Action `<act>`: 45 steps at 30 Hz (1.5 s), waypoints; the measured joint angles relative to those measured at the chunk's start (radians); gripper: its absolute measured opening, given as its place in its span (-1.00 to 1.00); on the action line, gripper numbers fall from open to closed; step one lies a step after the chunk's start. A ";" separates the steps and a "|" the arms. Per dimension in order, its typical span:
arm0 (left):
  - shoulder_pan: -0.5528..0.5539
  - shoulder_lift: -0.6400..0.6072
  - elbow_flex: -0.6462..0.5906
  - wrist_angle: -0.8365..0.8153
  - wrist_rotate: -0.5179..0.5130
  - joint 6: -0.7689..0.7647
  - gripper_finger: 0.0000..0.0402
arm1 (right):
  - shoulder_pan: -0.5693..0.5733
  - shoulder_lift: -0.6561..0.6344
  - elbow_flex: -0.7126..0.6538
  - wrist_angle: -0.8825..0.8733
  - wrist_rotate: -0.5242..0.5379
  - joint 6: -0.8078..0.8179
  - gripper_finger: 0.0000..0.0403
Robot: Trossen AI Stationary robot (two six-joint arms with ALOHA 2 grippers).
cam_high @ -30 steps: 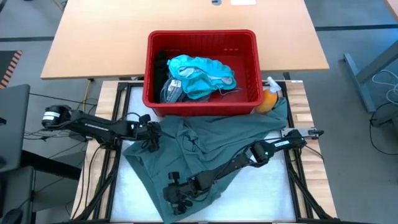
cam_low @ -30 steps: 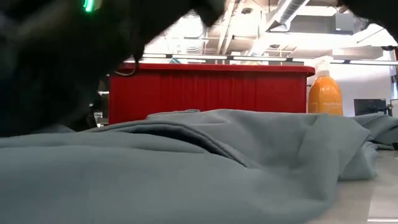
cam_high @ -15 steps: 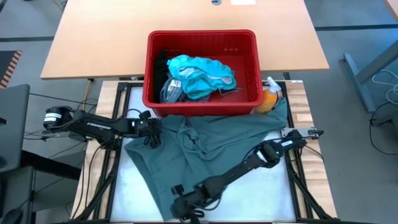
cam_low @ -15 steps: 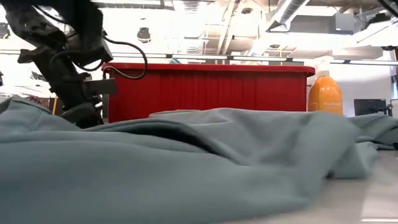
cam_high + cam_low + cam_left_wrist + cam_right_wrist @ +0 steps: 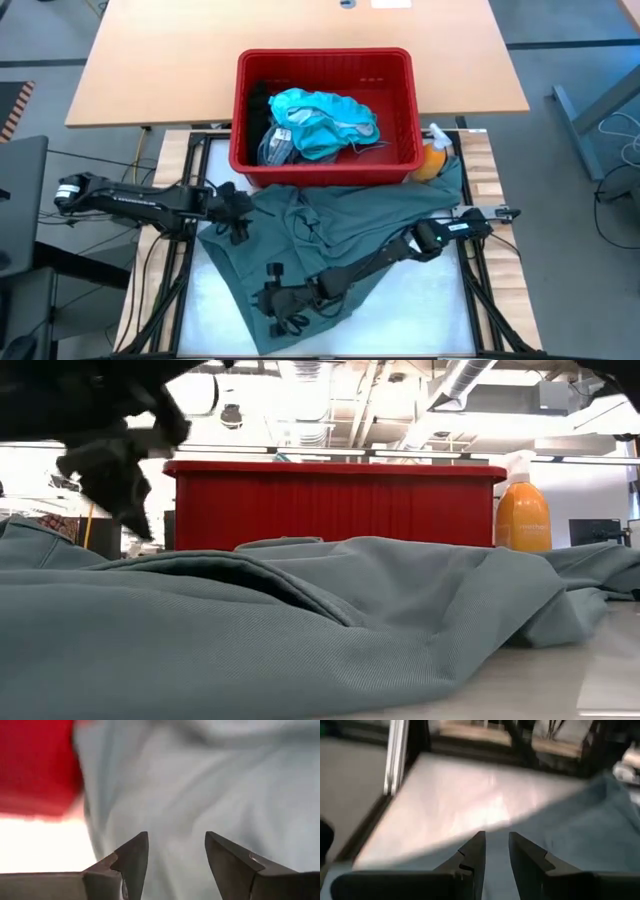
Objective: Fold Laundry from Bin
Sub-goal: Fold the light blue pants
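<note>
The grey-green garment [image 5: 330,235] sprawls limp across the table in front of the bin [image 5: 325,110]. It is soft and light (it'll sag), so pinch a hem corner. The left gripper [image 5: 175,852] gapes empty over it; the right gripper [image 5: 495,851] is narrowly parted, its hold unclear.

Two dark jointed arms with black cables, pointed grey fingers [image 5: 132,860].

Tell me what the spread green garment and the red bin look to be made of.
The grey-green garment looks like a soft, matte fabric: a fine regular weave or knit texture shows up close, and it drapes in rounded folds. The bin looks like rigid moulded plastic with a slight sheen: straight walls and small slots in its sides, likely a smooth finish.
</note>
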 joint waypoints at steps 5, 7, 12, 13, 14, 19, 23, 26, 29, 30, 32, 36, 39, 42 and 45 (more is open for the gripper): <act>-0.018 0.102 0.000 -0.045 0.035 -0.113 -0.07 | -0.017 0.067 -0.001 -0.045 -0.052 0.019 -0.44; -0.025 0.171 0.000 -0.019 0.081 -0.145 -0.07 | -0.015 0.079 -0.004 -0.123 -0.076 0.025 -0.44; -0.046 0.340 0.007 0.030 0.101 -0.127 -0.07 | 0.022 0.046 0.000 -0.293 -0.204 0.025 -0.44; -0.048 0.369 0.007 0.047 0.100 -0.119 -0.07 | 0.028 0.039 0.000 -0.309 -0.241 0.024 -0.44; -0.049 0.391 0.014 0.051 0.093 -0.108 -0.07 | 0.036 0.032 -0.001 -0.325 -0.259 0.023 -0.44; -0.051 0.407 0.056 0.050 0.008 -0.082 -0.07 | 0.052 0.020 -0.002 -0.347 -0.315 0.014 -0.44; -0.046 0.323 0.160 -0.047 -0.099 -0.022 -0.07 | 0.058 0.005 -0.002 -0.366 -0.322 0.008 -0.44; -0.046 0.261 0.264 -0.177 -0.156 -0.011 -0.07 | 0.061 -0.016 -0.003 -0.348 -0.313 -0.024 -0.44; -0.046 0.221 0.308 -0.260 -0.119 -0.058 -0.07 | 0.059 -0.043 -0.002 -0.317 -0.270 -0.070 -0.44; -0.047 0.214 0.308 -0.272 -0.074 -0.076 -0.07 | 0.054 -0.051 0.000 -0.307 -0.262 -0.081 -0.44; -0.064 0.214 0.279 -0.293 0.022 -0.123 -0.07 | 0.044 -0.058 -0.001 -0.314 -0.256 -0.089 -0.44; -0.157 0.226 0.180 -0.269 0.123 -0.220 -0.07 | 0.025 -0.037 -0.003 -0.300 -0.254 -0.074 -0.44; -0.226 0.242 0.090 -0.248 0.177 -0.317 -0.07 | 0.018 -0.024 -0.015 -0.256 -0.251 -0.029 -0.44; -0.276 0.259 0.019 -0.203 0.230 -0.410 -0.07 | 0.015 -0.020 -0.032 -0.216 -0.253 0.001 -0.44; -0.302 0.270 -0.007 -0.214 0.175 -0.487 -0.07 | 0.012 -0.020 -0.069 -0.120 -0.253 0.012 -0.44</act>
